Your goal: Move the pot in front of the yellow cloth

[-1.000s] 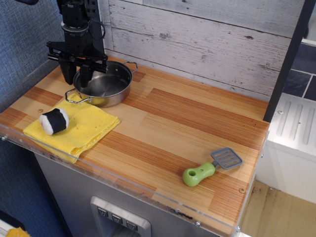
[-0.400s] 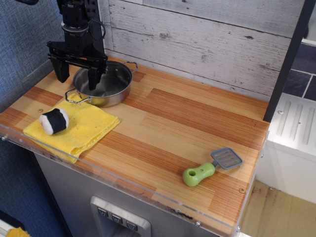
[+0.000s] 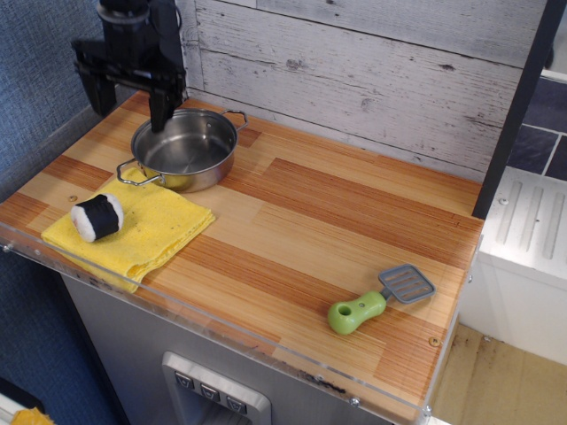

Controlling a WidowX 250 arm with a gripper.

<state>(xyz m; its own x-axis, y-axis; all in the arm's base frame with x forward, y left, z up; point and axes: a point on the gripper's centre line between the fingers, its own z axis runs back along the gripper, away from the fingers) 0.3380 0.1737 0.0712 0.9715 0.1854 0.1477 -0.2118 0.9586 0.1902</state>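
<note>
At upper left, our gripper [image 3: 130, 96] hangs spread and empty above the pot [image 3: 183, 150]; we should clear upward without nudging its rim.

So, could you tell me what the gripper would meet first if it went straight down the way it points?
Probably the pot: the open gripper hangs over its back-left rim, though depth is unclear.

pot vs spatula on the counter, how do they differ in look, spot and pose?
1. The pot is round, shiny bare steel with wire loop handles; the spatula is a grey slotted blade on a chunky green handle.
2. The pot's footprint is clearly bigger than the spatula's.
3. The pot sits back left, its near edge over the yellow cloth; the spatula lies front right, alone on bare wood.

Shared: both rest on the counter, and neither is held by the open gripper.
</note>
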